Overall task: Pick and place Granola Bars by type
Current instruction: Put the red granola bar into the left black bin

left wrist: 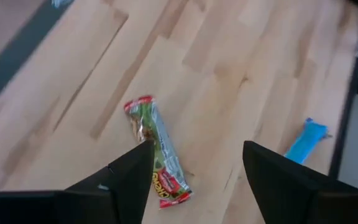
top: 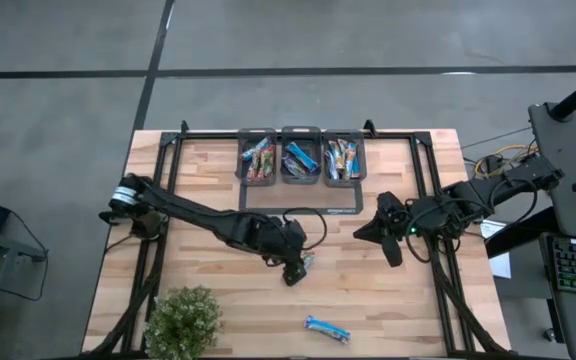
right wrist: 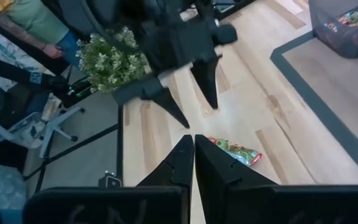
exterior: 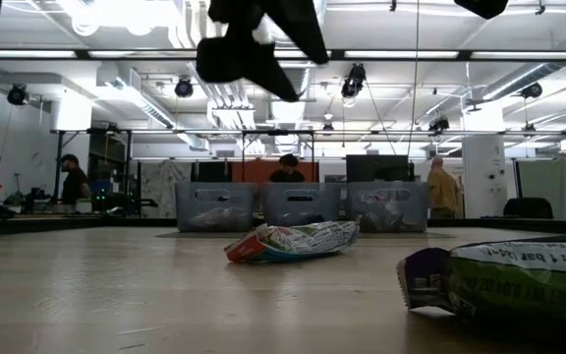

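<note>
A multicoloured green and red granola bar [left wrist: 157, 152] lies flat on the table, seen also in the low view [exterior: 293, 241] and the high view [top: 309, 262]. My left gripper [left wrist: 197, 180] is open and hovers above it without touching; the low view shows it well clear of the table [exterior: 263, 49]. A blue bar [top: 326, 328] lies near the table's near edge [left wrist: 306, 140]. My right gripper [right wrist: 192, 149] is shut and holds nothing; it waits right of centre [top: 392, 250].
Three dark bins [top: 300, 158] at the far edge hold several sorted bars. A leafy plant [top: 183, 320] stands at the near left corner. A black frame [top: 423, 180] runs along the table's sides. People show in the room beyond.
</note>
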{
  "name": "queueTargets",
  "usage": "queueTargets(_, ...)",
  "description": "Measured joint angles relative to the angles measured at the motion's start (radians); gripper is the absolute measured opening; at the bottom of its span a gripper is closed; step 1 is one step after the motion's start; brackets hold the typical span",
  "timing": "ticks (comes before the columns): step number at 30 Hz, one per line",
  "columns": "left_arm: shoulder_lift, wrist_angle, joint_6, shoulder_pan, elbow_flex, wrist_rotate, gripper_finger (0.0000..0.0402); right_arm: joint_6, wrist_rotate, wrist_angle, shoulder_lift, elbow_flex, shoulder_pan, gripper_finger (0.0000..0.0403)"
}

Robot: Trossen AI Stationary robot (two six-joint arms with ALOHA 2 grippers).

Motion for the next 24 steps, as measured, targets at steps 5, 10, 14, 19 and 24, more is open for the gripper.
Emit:
queueTargets(5,0.058,-0.014,-0.146,0.002,0.000,-0.002,0.0229,-0.016,0.002,0.000,0.000,0.000,0.000,0.0008)
queueTargets(10,0.109,-0.016,-0.200,0.004,0.000,-0.016,0.0229,-0.032,0.002,-0.002,0.000,-0.004,0.000,0.0008)
queueTargets(14,0.157,-0.020,-0.223,0.004,0.000,-0.027,0.0229,-0.039,0.002,-0.002,0.000,-0.011,0.000,0.0008)
queueTargets(19,0.204,-0.018,-0.255,0.004,0.000,-0.033,0.0229,-0.039,0.002,0.000,0.001,-0.023,0.000,0.0008)
queueTargets(24,0.241,-0.003,-0.250,0.004,-0.001,-0.032,0.0229,-0.039,0.015,0.001,0.002,-0.034,0.000,0.0008)
